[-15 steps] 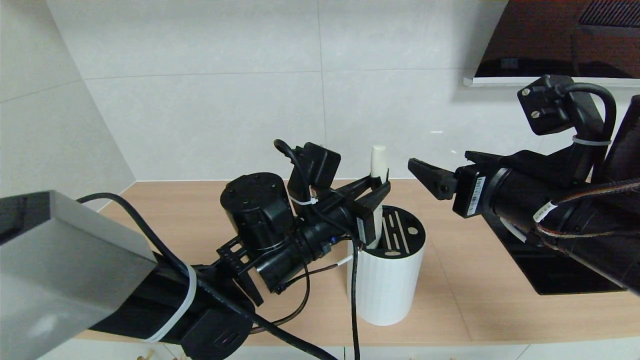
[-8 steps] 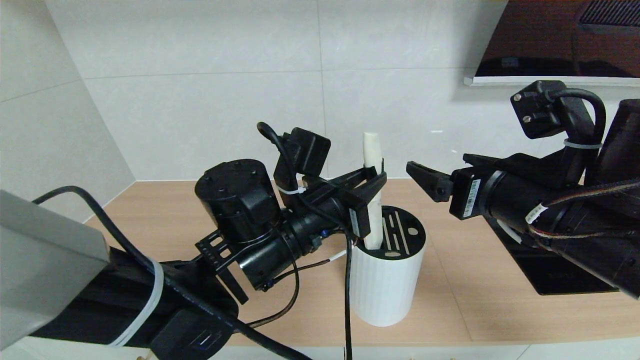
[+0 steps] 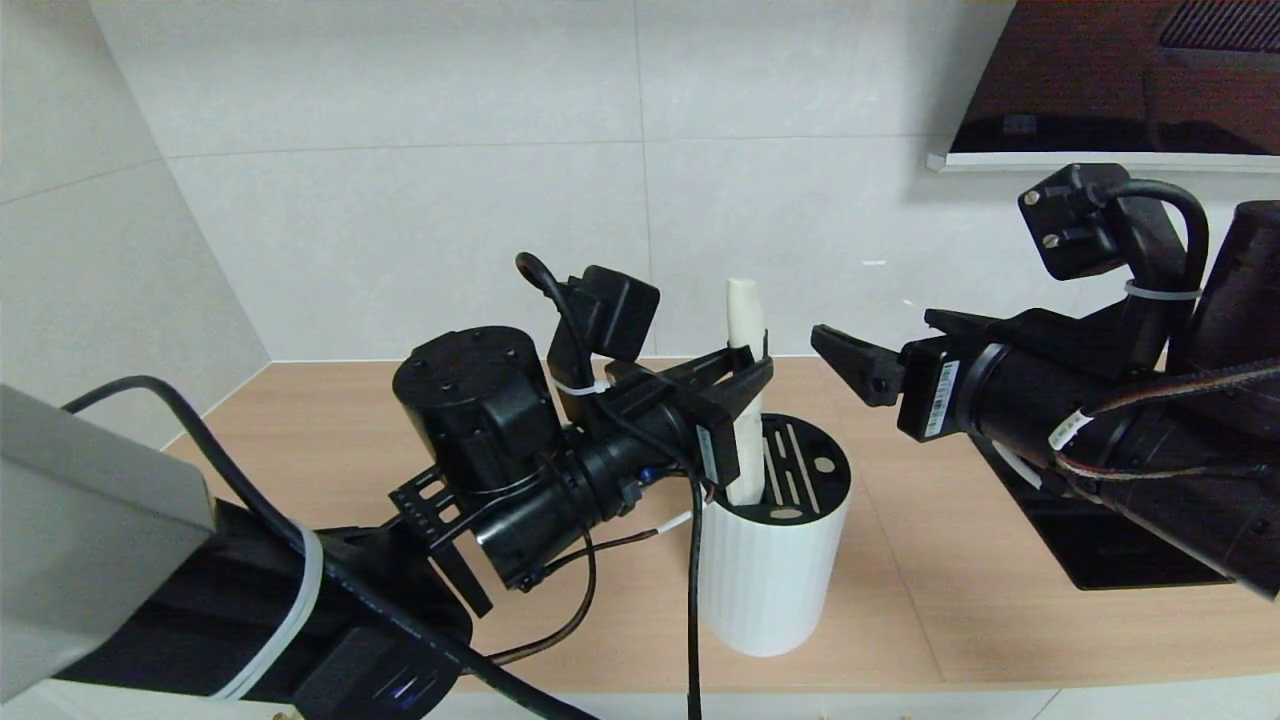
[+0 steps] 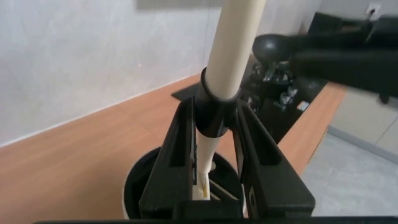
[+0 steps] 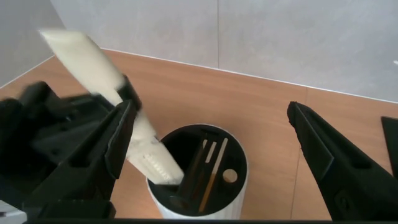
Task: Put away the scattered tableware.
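Note:
A cream-handled knife (image 3: pixel 742 312) stands nearly upright, its lower end inside the black slotted top of a white ribbed knife holder (image 3: pixel 765 575) on the wooden counter. My left gripper (image 3: pixel 752 378) is shut on the knife's handle just above the holder. The left wrist view shows the handle (image 4: pixel 234 56) clamped between the jaws of my left gripper (image 4: pixel 214 121), over the holder's top (image 4: pixel 142 186). My right gripper (image 3: pixel 838 352) hovers open to the right of the knife, level with the handle. From the right wrist, the knife (image 5: pixel 106 68) leans into the holder (image 5: pixel 205 168).
A black hob (image 3: pixel 1100 545) is set into the counter (image 3: pixel 330 420) at the right, under a dark range hood (image 3: pixel 1130 80). Tiled walls close off the back and left. The holder stands near the counter's front edge.
My left gripper lifted the knife a little and shifted left, then sank slightly. The right gripper has barely moved.

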